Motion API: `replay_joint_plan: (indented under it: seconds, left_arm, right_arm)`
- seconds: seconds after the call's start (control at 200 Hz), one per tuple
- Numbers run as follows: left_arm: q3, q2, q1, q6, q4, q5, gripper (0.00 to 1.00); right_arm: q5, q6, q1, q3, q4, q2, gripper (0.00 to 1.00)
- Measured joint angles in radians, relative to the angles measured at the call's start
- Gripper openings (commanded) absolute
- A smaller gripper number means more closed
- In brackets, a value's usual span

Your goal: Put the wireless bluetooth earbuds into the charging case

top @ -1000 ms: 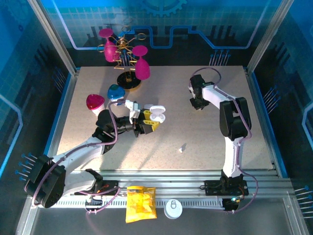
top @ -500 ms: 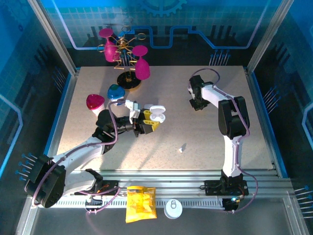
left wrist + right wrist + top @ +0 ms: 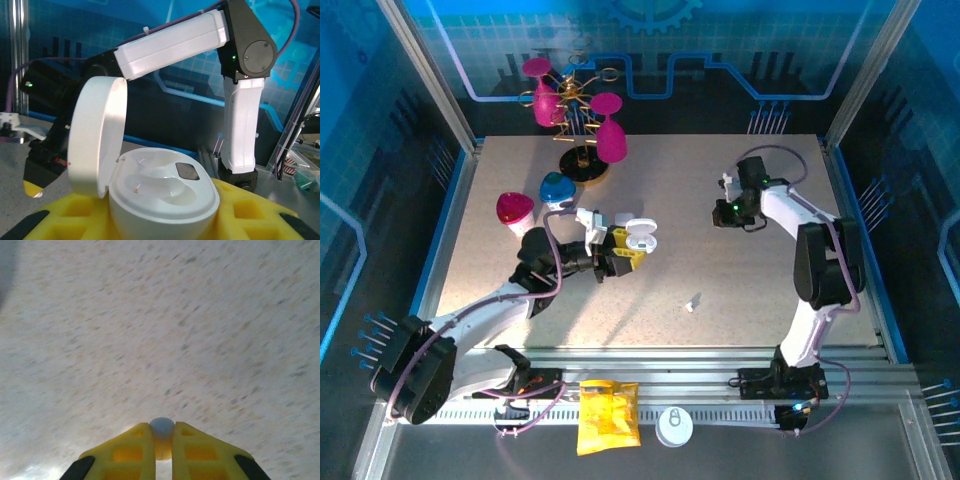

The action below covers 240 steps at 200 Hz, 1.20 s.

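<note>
Glossy white pebble-shaped charging case (image 3: 640,237), centre-left of top view, lid up, wells empty, clamped in left gripper (image 3: 627,249), likely steadied for loading. Right gripper (image 3: 162,440), right of centre, pinches tiny white plastic earbud (image 3: 162,425); second white earbud (image 3: 693,303) lies lower centre.

text check | I can read no lettering, numbers or labels anywhere | yellow packet (image 3: 609,415) print too small to read

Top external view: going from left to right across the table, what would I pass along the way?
Red cup → blue cup → open charging case → loose earbud → right gripper. I left out the glass rack because it spans several of these.
</note>
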Motion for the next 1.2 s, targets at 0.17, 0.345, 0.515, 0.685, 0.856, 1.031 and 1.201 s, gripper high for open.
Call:
replay_joint_plan:
  seconds: [0.17,0.345,0.515,0.685,0.856,1.031,1.201]
  left_arm:
    - [-0.008,0.024,0.004,-0.003,0.032,-0.007,0.36]
    - [-0.011,0.058,0.006,-0.013,0.087,-0.008,0.35]
    - [-0.022,0.072,0.006,-0.034,0.127,-0.008,0.35]
    - [-0.023,0.071,0.006,-0.035,0.138,-0.008,0.35]
    - [-0.035,0.066,0.006,-0.034,0.136,-0.008,0.36]
    - [-0.044,0.043,0.006,-0.033,0.126,-0.008,0.36]
    - [-0.047,0.028,0.006,-0.026,0.103,-0.007,0.36]
  right_arm:
    - [-0.234,0.116,-0.016,-0.158,0.086,-0.101,0.04]
    - [-0.415,0.232,-0.017,-0.226,0.156,-0.194,0.04]
    - [-0.548,0.317,-0.017,-0.267,0.210,-0.220,0.00]
    - [-0.658,0.393,-0.015,-0.316,0.247,-0.243,0.00]
    - [-0.748,0.463,0.015,-0.351,0.320,-0.282,0.00]
    - [-0.793,0.502,0.081,-0.360,0.351,-0.292,0.01]
    - [-0.796,0.518,0.109,-0.362,0.353,-0.293,0.00]
